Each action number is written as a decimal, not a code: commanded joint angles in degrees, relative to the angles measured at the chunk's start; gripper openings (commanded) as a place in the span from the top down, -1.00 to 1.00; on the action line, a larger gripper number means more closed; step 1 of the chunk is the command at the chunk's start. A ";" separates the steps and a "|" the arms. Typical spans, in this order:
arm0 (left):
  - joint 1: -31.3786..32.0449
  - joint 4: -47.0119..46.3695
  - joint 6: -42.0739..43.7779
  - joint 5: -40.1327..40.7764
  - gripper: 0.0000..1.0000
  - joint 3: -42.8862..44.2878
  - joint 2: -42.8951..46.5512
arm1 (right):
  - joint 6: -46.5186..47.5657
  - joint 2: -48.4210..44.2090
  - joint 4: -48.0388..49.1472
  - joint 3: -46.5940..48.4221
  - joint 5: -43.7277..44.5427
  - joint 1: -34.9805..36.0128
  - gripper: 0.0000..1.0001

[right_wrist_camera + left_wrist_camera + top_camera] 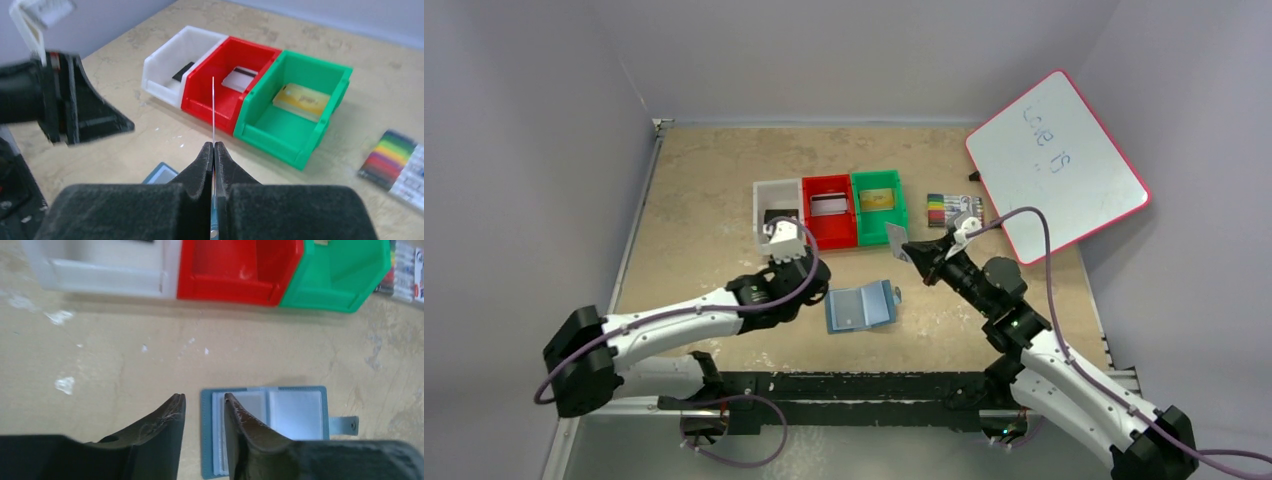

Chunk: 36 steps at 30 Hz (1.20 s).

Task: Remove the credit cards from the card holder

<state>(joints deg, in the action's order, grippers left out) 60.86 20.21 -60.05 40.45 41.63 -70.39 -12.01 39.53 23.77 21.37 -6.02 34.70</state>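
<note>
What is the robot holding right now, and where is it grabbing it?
The right gripper pinches a thin card by one end, and the rest sticks out past its fingers. The left gripper is open and holds nothing.

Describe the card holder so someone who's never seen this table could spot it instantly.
Find the row of three bins mid-table. In front of its red-green seam, on the near side, the card holder lies open flat. It alone is teal, with pale clear pockets and a snap tab.

My right gripper (214,146) pinches a thin grey plastic card (213,107) edge-on; teal folding card holder (860,307) lies open, clear pockets up.
</note>
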 commanded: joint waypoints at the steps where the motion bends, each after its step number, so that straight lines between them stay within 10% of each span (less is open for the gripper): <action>1: -5.67 6.03 5.68 1.47 0.24 1.81 7.98 | 14.14 -0.93 6.42 0.61 -3.10 -0.07 1.00; 7: -13.03 13.36 10.85 2.76 -0.25 5.41 12.45 | 20.66 7.12 4.69 6.53 -4.65 -0.07 1.00; 18: -38.59 18.85 19.89 -4.94 -0.35 6.97 16.59 | 40.37 18.22 -6.54 20.62 -3.54 -0.07 1.00; 36: -39.85 21.49 19.41 5.08 -0.37 6.07 22.82 | 55.86 47.79 -10.33 43.75 -2.59 3.83 1.00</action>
<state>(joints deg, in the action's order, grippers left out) 21.30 41.54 -41.28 42.41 47.16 -48.56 37.80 82.26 14.79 58.50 -9.61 36.80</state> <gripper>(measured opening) 0.684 0.005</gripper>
